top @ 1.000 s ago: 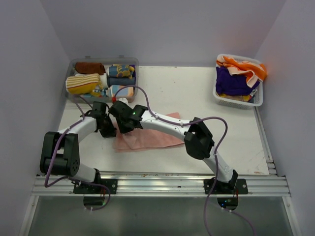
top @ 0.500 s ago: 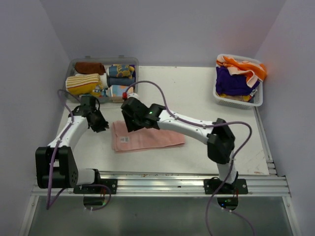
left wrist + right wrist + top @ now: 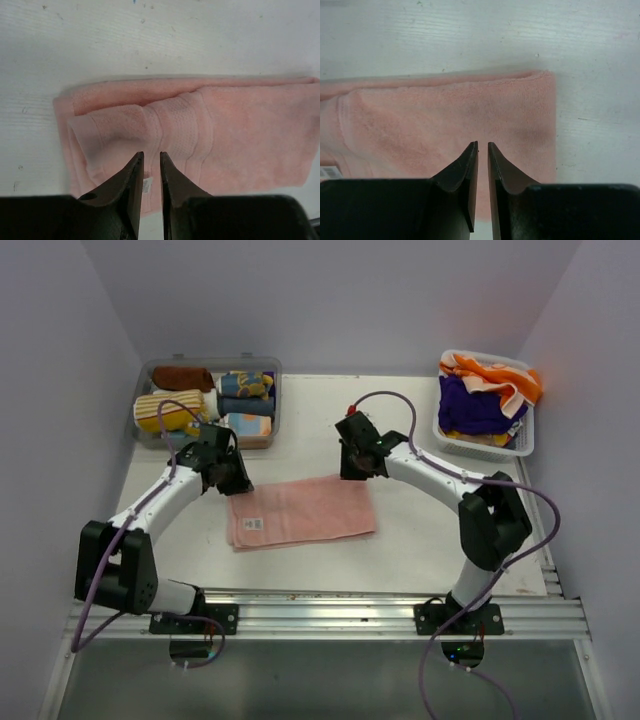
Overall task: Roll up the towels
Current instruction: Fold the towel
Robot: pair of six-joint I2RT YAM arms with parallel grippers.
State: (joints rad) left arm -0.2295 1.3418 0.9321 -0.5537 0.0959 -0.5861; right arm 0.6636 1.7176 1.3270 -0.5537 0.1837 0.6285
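Left wrist view: left jaws closed to a thin slit, gripping nothing, over the folded left end of the pink towel [image 3: 225, 130]. Right jaws likewise closed and empty, over its right end. Spread flat on the white surface [image 3: 400, 410], apart from the tub [image 3: 210, 361] of rolled towels [image 3: 168, 410] and the basket [image 3: 480, 448].

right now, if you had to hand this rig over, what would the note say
Hands: left hand shut, empty, over the left end of the pink towel; right hand shut, empty, over its right end.
Things: pink towel lies folded flat at mid-table, not yet rolled.
Done: several rolled towels sit in the bin, far left.
Left: roll the pink towel, then the purple towel and orange towel heaped in the basket, far right.
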